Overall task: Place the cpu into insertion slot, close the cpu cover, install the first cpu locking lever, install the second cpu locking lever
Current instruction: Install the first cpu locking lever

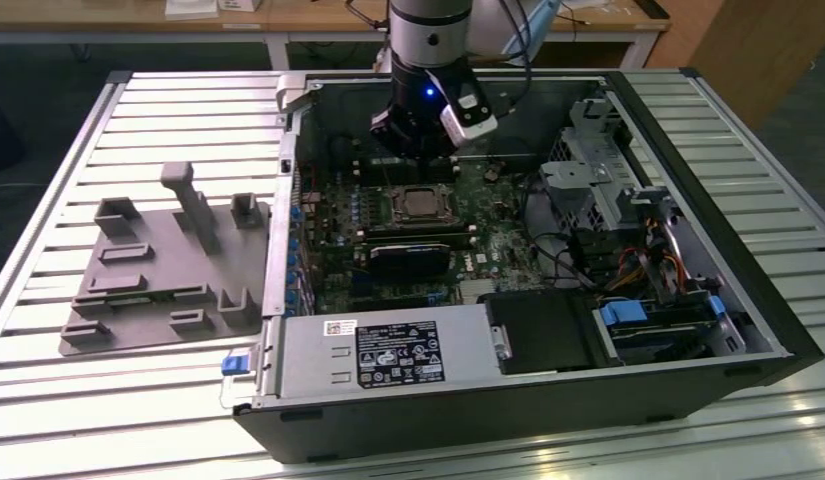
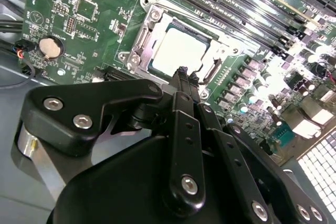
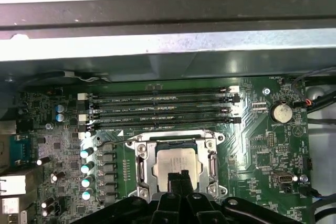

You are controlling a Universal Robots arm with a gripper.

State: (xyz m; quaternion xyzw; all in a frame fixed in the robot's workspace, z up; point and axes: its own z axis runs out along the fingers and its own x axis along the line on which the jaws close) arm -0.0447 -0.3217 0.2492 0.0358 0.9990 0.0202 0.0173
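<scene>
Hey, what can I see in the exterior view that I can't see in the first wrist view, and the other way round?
The exterior view adds the surroundings: the open computer case lying on a slatted table, a grey fixture block beside it, and the arm reaching in. The first wrist view adds board detail: the long memory slots, a coin battery and the shut pincer close to the cpu. Both show the cpu framed by the cpu cover on the green board.

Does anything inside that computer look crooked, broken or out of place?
Nothing stands out. The cpu lies flat and square within the cpu cover window, and the hand is poised close by.
</scene>
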